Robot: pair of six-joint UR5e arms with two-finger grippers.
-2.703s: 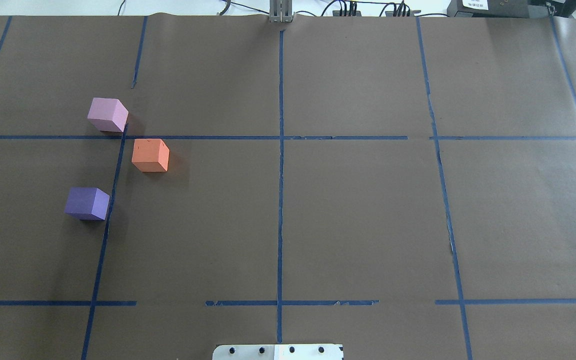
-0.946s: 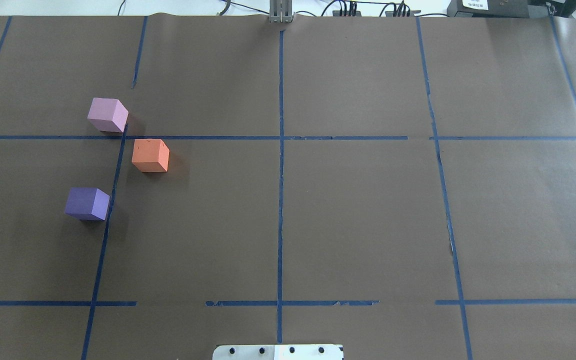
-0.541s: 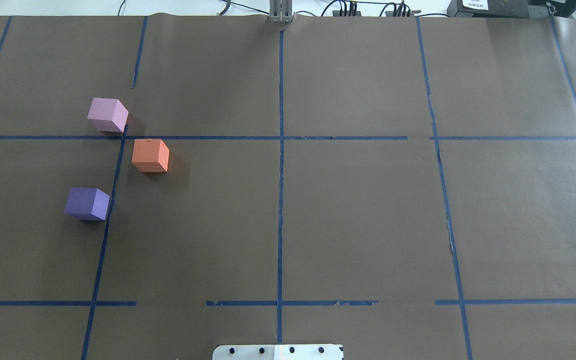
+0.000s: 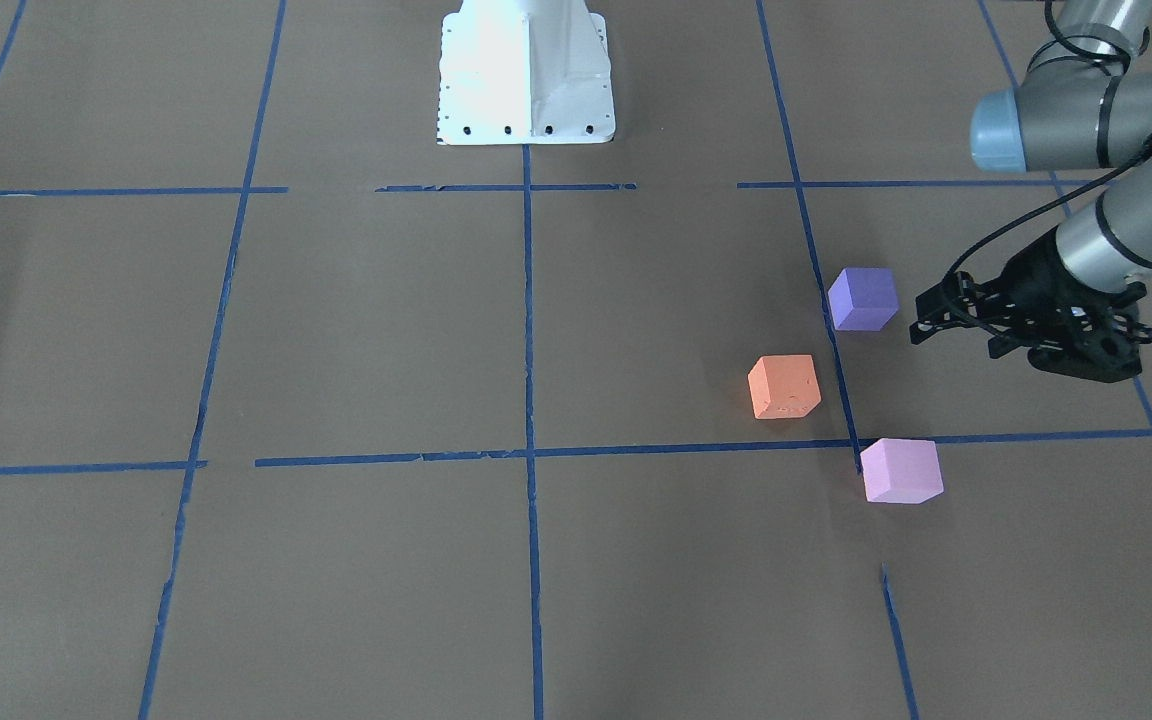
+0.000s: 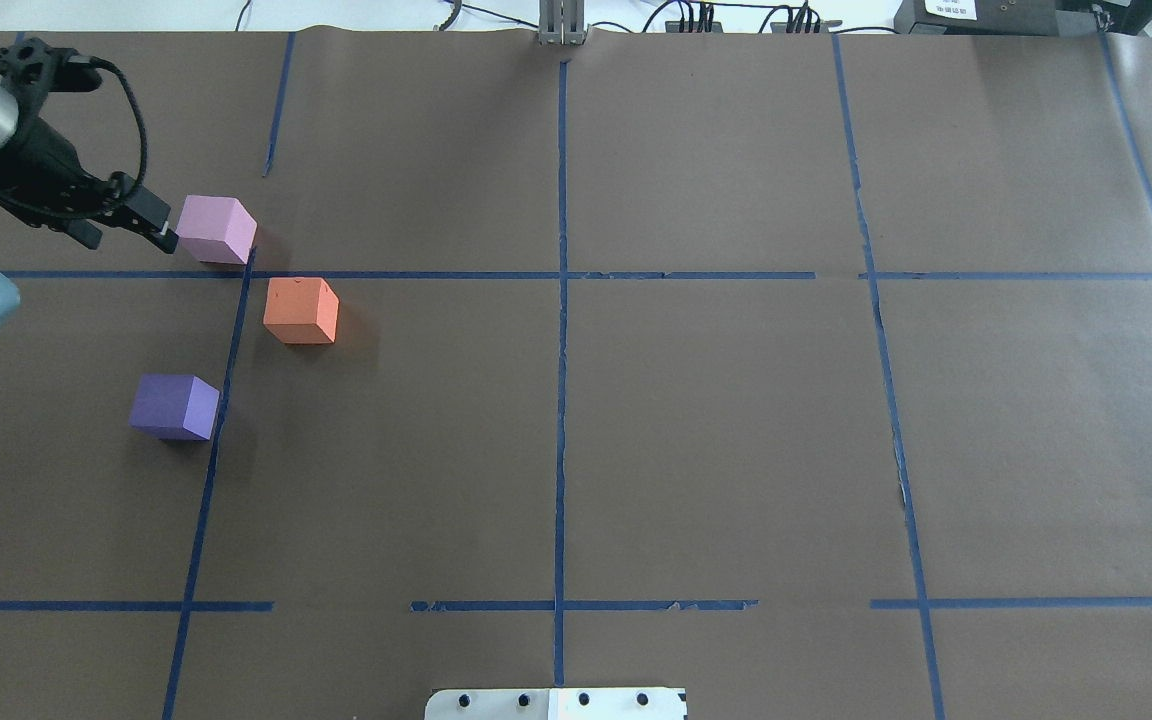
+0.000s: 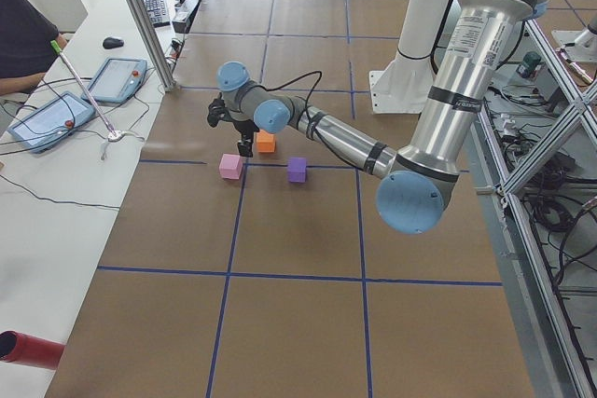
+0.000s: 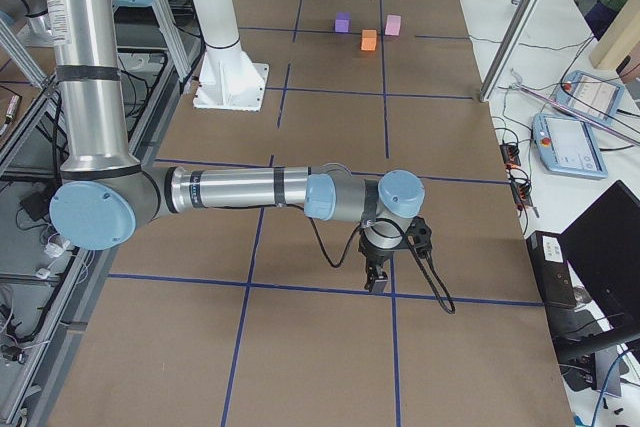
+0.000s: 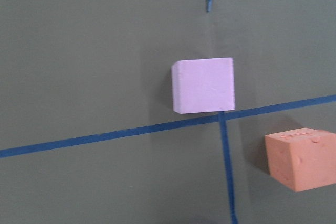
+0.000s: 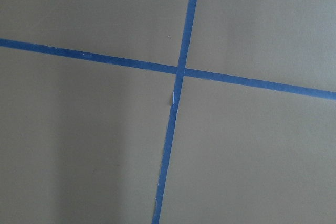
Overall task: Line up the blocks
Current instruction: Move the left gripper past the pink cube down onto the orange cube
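Blocks lie scattered on the desk [image 5: 736,450], not yet in a line: purple block [image 5: 174,407] nearest the robot, orange block [image 5: 301,311] offset beyond it, pink block [image 5: 216,229] farthest. Left pincer [image 5: 128,232] hovers just beside the pink block, likely to fetch it, spread and empty. Right pincer [image 7: 378,277] hangs well apart; its opening cannot be told.

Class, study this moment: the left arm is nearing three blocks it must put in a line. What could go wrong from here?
1. In the overhead view the left gripper hangs right beside the pink block. A low sideways move could shove the block away instead of grasping it.
2. The orange block sits close to the pink one, so fingers reaching around the pink block might clip it.
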